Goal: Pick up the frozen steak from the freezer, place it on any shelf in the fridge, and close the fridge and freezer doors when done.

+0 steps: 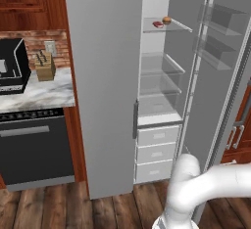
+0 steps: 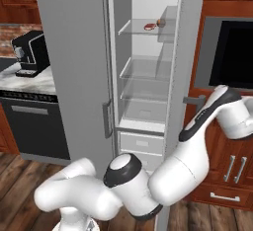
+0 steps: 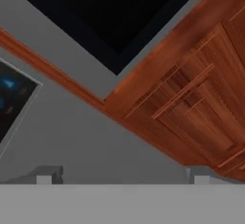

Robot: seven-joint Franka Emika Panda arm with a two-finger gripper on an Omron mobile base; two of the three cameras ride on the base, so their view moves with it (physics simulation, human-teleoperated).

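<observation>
The frozen steak (image 1: 158, 24) (image 2: 147, 26) lies on the fridge's top glass shelf (image 1: 176, 26) (image 2: 129, 29), right beside a small hamburger. The fridge door (image 1: 215, 86) (image 2: 190, 37) is swung wide open, its inner bins facing the shelves. On the left, the freezer door (image 1: 103, 86) (image 2: 71, 62) is closed. My gripper (image 2: 187, 99) (image 3: 122, 179) is at the outer side of the open fridge door, at mid height. Its jaws are open and hold nothing. It faces the door's grey outer face with the dark dispenser panel (image 3: 10, 98).
A black wall oven (image 2: 232, 52) (image 3: 110, 12) and wood cabinets (image 2: 230, 166) (image 3: 191, 108) stand close behind my arm on the right. Left of the unit are a marble counter (image 1: 39, 93) with a coffee machine (image 1: 11, 66) and knife block (image 1: 45, 66), and a dishwasher (image 1: 34, 149) below.
</observation>
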